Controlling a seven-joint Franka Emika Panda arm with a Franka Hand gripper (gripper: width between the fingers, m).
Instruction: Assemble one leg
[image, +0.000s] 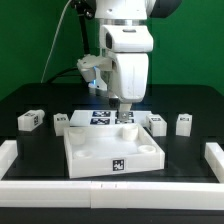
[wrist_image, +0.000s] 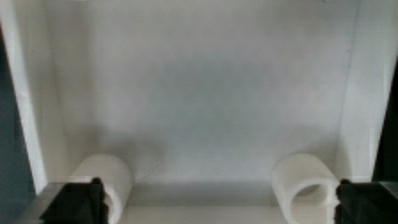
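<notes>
Shows the tool (image: 122, 112) hanging low over the far rim of the tabletop (image: 110, 148), just in front of the marker board (image: 95, 117), fingers spread wide and gripping nothing. Confirms as much from the wrist view, with both fingertips (wrist_image: 80, 200) well apart and only white surface and two white cylindrical sockets between. Finds the nearest leg (image: 157, 124) resting on the black worktop (image: 40, 140), toward the exterior view's right of the tool and close by the tabletop's far corner, contact with it impossible to tell, not yet picked up. Places a second leg (image: 184, 123) farther out on that side, and a third leg (image: 62, 120) and a fourth leg (image: 30, 120) on the exterior view's left, all loose on the worktop. Leaves the nearest leg's long axis unsettled at this size. Suggests, as a judgement only, a sideways shift toward the exterior view's right and a descent before any grasp. Offers no readable writing or brand anywhere, only black-and-white square tags on the legs, the marker board and the tabletop's front wall (image: 117, 165).
</notes>
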